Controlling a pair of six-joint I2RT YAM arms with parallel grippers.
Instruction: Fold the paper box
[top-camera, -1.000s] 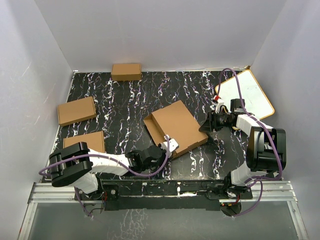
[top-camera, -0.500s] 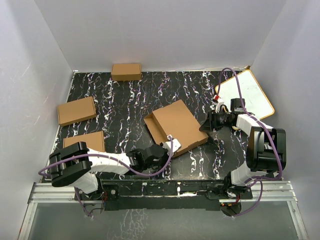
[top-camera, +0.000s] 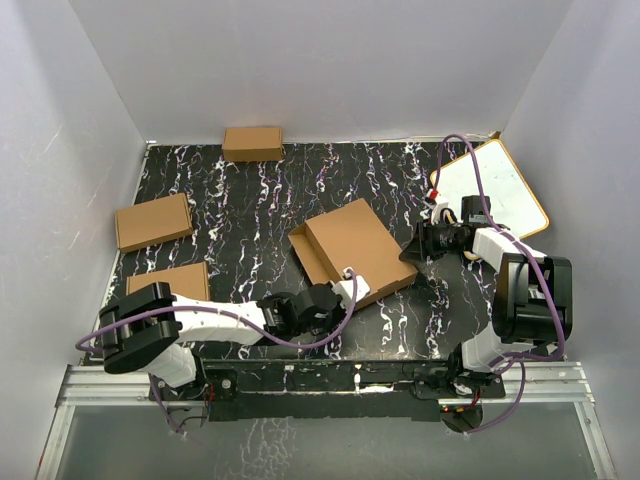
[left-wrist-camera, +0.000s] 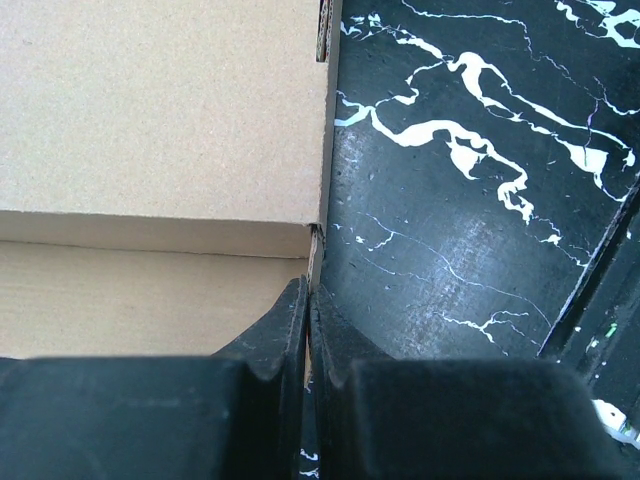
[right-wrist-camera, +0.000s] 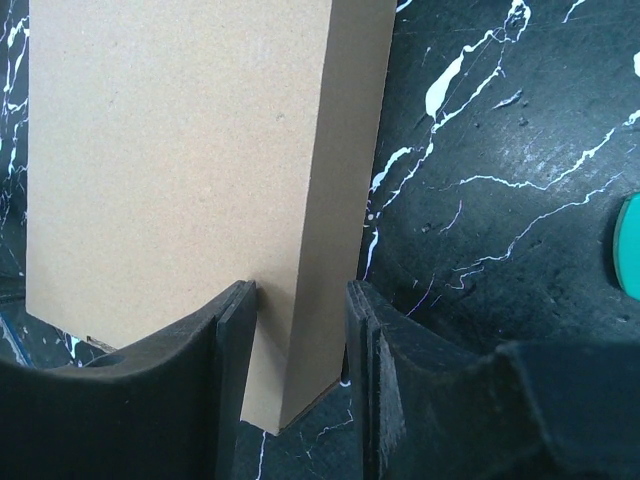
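Observation:
The paper box (top-camera: 352, 250) lies mid-table as a shallow brown cardboard box, lid down, with a flap sticking out on its left side. My left gripper (top-camera: 347, 284) is at its near edge. In the left wrist view the gripper (left-wrist-camera: 308, 290) is shut on a thin cardboard wall edge (left-wrist-camera: 314, 250) of the box (left-wrist-camera: 150, 120). My right gripper (top-camera: 409, 256) is at the box's right corner. In the right wrist view this gripper (right-wrist-camera: 300, 300) straddles the box (right-wrist-camera: 180, 160), one pad on the top face and one at the side wall, part shut on it.
Three smaller ready-made cardboard boxes stand at the back (top-camera: 252, 143), the left (top-camera: 152, 221) and the near left (top-camera: 178, 281). A white board with a tan rim (top-camera: 492, 188) leans at the back right. A teal object (right-wrist-camera: 630, 245) peeks in at the right wrist view's edge.
My left gripper has hardly moved at the box's near edge, still shut. The right gripper and the box have hardly moved.

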